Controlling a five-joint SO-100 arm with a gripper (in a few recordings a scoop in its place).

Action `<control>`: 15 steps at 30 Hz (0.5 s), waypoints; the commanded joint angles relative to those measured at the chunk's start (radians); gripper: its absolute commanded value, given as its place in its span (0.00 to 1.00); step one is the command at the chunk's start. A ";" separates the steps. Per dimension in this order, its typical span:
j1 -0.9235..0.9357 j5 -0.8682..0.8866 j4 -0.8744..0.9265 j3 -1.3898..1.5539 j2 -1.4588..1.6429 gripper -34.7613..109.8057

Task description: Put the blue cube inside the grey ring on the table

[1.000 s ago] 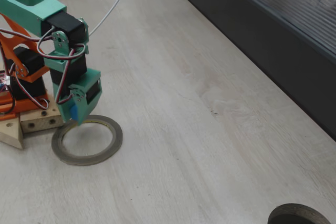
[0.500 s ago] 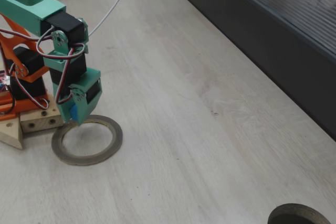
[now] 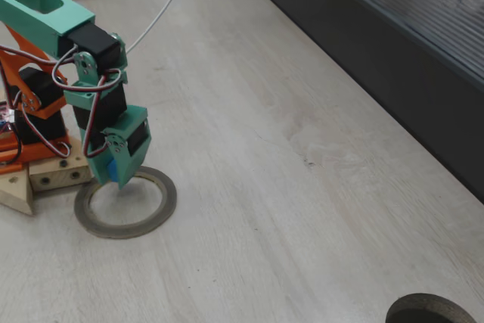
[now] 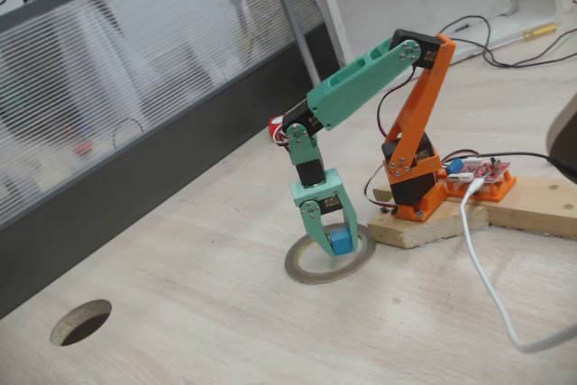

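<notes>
tool (image 4: 335,242) gripping blue cube (image 4: 342,241) (faces squared), above grey ring (image 3: 125,203)

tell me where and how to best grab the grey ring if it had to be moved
Judging by its shape, pinch the grey ring across its thin flat band, one finger inside the wide hole and one outside, coming straight down. Take the side away from the gripper, which is shut on the blue cube.

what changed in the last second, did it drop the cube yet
Not yet. The gripper, still shut on the blue cube, moved lower and slightly right in a fixed view, over the hole of the grey ring. The ring and the table stayed as they were.
</notes>
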 commanded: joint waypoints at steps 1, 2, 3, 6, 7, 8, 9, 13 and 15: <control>0.014 0.002 0.009 0.015 0.012 0.25; 0.014 0.002 0.009 0.015 0.014 0.25; 0.014 0.002 0.003 0.017 0.014 0.25; 0.014 0.002 0.003 0.018 0.014 0.25; 0.014 0.002 0.003 0.018 0.014 0.25; 0.014 0.002 0.003 0.018 0.014 0.25; 0.014 0.002 0.003 0.018 0.014 0.25; 0.014 0.002 0.003 0.018 0.014 0.25; 0.014 0.002 0.003 0.018 0.014 0.25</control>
